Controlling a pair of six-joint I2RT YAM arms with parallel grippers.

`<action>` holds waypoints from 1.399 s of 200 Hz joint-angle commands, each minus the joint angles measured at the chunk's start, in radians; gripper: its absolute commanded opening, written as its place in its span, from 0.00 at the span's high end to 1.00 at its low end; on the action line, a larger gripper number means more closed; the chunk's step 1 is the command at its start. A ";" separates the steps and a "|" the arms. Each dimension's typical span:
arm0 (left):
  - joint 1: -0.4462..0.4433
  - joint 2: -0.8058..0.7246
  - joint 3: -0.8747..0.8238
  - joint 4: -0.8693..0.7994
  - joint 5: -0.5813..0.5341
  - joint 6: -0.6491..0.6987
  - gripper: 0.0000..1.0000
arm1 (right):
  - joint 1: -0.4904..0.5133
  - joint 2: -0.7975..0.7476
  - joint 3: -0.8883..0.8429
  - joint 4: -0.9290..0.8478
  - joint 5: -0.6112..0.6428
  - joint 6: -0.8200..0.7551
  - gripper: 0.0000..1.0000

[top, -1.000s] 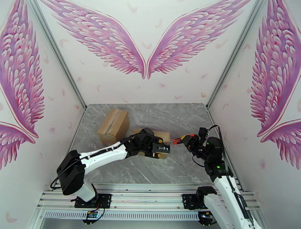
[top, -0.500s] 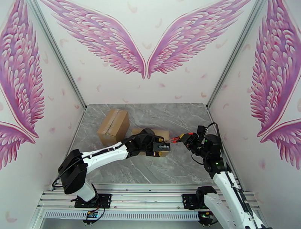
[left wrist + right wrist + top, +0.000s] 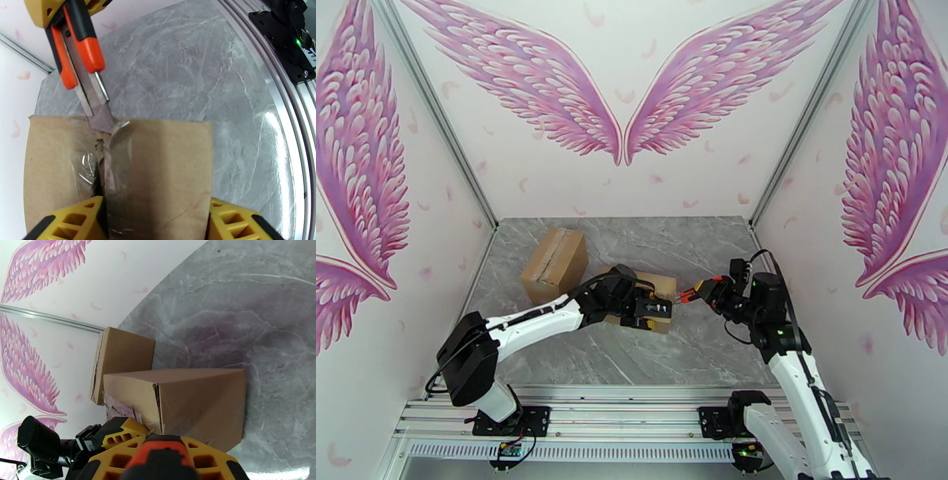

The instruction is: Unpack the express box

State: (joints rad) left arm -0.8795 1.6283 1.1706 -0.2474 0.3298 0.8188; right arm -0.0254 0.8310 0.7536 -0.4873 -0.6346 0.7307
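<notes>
Express box [image 3: 166, 165]: small plain brown carton, lying flat mid-table [image 3: 695, 347]. Clear tape [image 3: 114, 158] along its top seam is wrinkled and torn, and a dark slit is open beside it.
Utility knife [image 3: 79, 43]: orange and black, blade tip touching the tape at the box's right edge.
Right gripper [image 3: 158, 455]: just right of the box, clamped on the knife.
Left gripper [image 3: 156, 223]: at the box's near side, jaws wide apart; grip on the box cannot be told.
Second carton [image 3: 553, 264]: larger, behind-left of the box.
</notes>
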 commanded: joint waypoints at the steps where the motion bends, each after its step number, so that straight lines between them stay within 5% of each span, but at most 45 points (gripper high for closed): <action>1: 0.097 -0.046 0.022 0.081 -0.159 -0.025 0.42 | -0.020 -0.005 0.034 -0.286 -0.115 -0.101 1.00; 70: 0.093 -0.043 0.046 -0.037 -0.021 -0.011 0.42 | -0.085 -0.091 0.050 -0.153 -0.111 0.005 1.00; 107: 0.054 -0.060 0.030 -0.046 0.034 0.015 0.42 | -0.083 -0.117 -0.060 0.121 -0.113 0.178 1.00; 189: 0.002 -0.090 0.024 -0.015 -0.029 0.003 0.39 | -0.080 -0.071 -0.134 0.389 0.013 0.206 1.00; 241: 0.019 -0.081 0.052 -0.033 -0.127 -0.056 0.18 | -0.067 0.052 -0.160 0.596 0.033 0.230 1.00; 280: 0.048 -0.097 0.069 -0.020 -0.160 -0.162 0.04 | -0.074 0.134 -0.143 0.518 0.088 0.129 1.00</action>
State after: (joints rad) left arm -0.8543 1.5696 1.1961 -0.2630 0.2085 0.7414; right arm -0.1017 0.9291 0.6052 0.0158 -0.6003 0.9245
